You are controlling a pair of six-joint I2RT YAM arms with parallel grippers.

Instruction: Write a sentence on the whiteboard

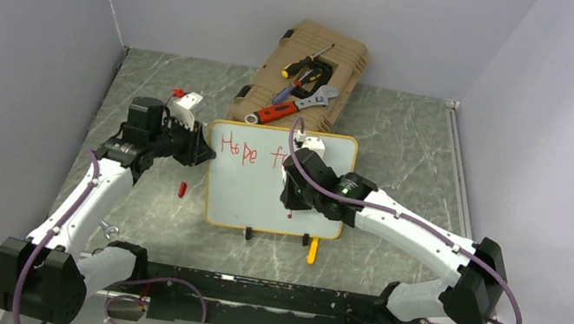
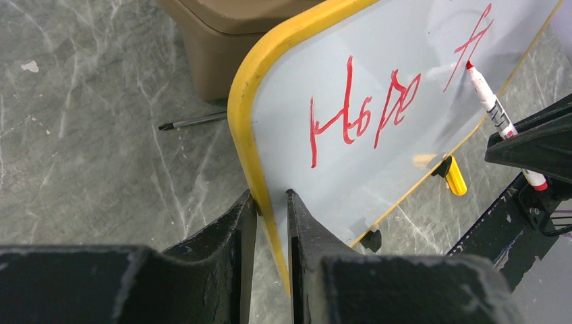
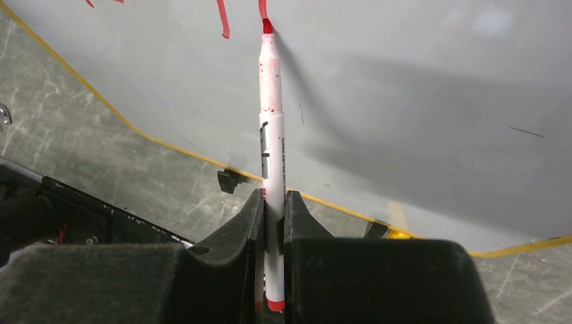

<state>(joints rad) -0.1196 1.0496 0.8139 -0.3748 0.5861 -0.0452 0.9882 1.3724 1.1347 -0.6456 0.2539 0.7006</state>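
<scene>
My left tool (image 2: 270,202) is clamped on the left edge of the board (image 1: 247,195), steadying it mid-worktop (image 1: 411,139), and my right tool (image 3: 273,199) is clamped on the marker (image 3: 272,101), tip at the board's face — the sentence (image 2: 364,111) reads only "Hope f", so next I need light, even strokes to finish "for".

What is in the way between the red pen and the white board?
Nothing visible. The right pincer holds the pen, and its tip seems to touch the board beside the letters. The left pincer grips the board's edge.

Tan tool case (image 1: 347,56) at the back, screwdrivers (image 1: 304,64) and silver wrench (image 1: 318,98) on top, red cap (image 1: 182,189) on marbled table (image 1: 409,147).
</scene>
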